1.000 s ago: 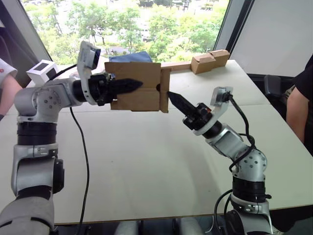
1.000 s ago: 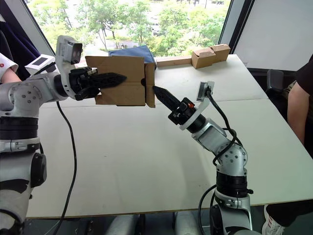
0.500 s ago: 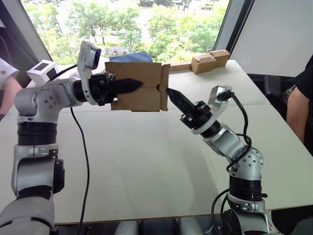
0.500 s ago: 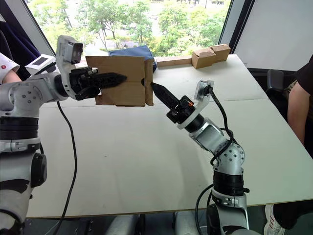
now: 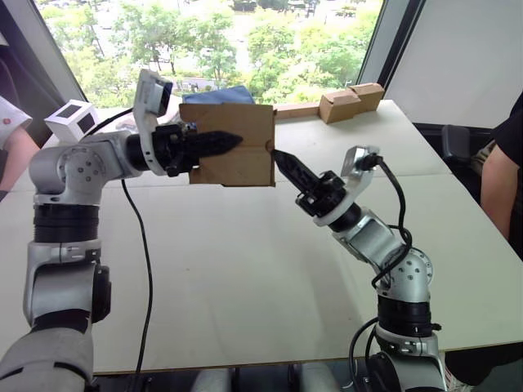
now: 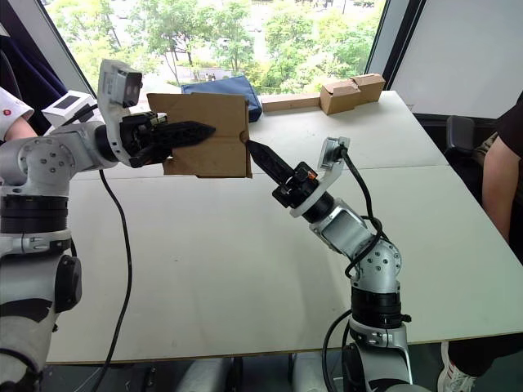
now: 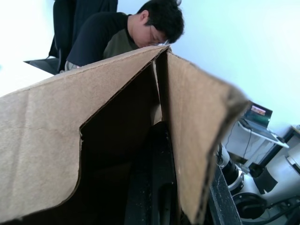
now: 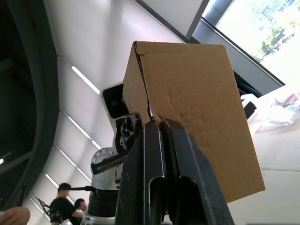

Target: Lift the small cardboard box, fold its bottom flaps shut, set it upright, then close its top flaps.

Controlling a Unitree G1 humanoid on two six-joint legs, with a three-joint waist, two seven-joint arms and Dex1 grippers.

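Note:
The small cardboard box hangs above the table, lying sideways. My left gripper is shut on its near wall, one finger outside and the other finger inside the box. At the box's right-hand end the bottom flaps lie flush against the opening. My right gripper is shut, and its tip touches that end. In the right wrist view the shut fingers point at the box. The flaps at the other end spread open around my left gripper.
Two tan boxes joined to a strip lie at the table's far edge, beside a blue cloth. A white cube box stands far left. One person sits at the right; another person's arm shows at the left.
My right gripper has pushed leftward against the box's right end. The flap that stood out there now lies flush. The left gripper still holds the box at about the same height.

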